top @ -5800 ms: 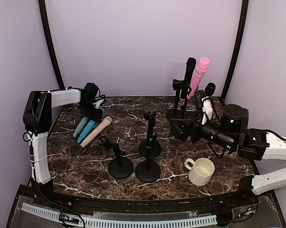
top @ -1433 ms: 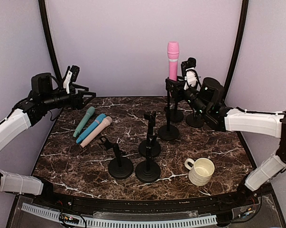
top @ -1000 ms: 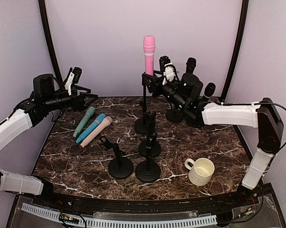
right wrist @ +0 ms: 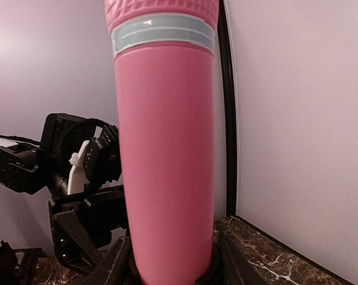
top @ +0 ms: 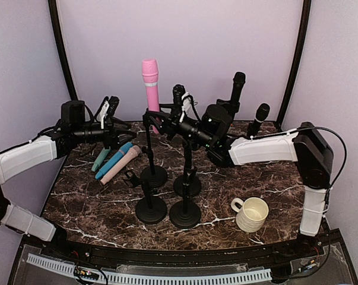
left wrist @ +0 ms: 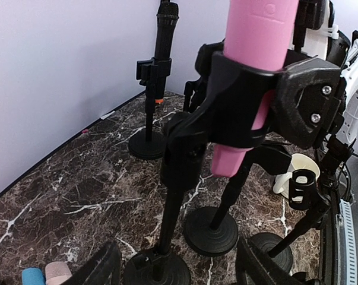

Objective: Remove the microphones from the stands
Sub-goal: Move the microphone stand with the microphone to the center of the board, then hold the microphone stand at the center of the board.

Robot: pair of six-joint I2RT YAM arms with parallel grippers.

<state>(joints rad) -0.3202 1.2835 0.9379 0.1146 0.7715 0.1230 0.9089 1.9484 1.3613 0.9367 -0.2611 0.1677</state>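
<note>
Since 1 s ago: right gripper (top: 167,122) carried black round-base stand (top: 153,176) w/ glossy pink microphone (top: 150,83) leftward, now centre-left over dark marble table (top: 273,178). Left gripper (top: 122,133) came nearer, jaws wide, holding nothing. Right gripper narrow, clamped on stand at clip. Mic: pink body, pale grey band under textured head, upright in black clip. Empty black stands (top: 185,214) just beside base; free room above mic.

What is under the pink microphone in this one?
A black clip grips the pink microphone atop a thin stand with a round base. The microphone's tail pokes below the clip; the section inside is covered.
</note>
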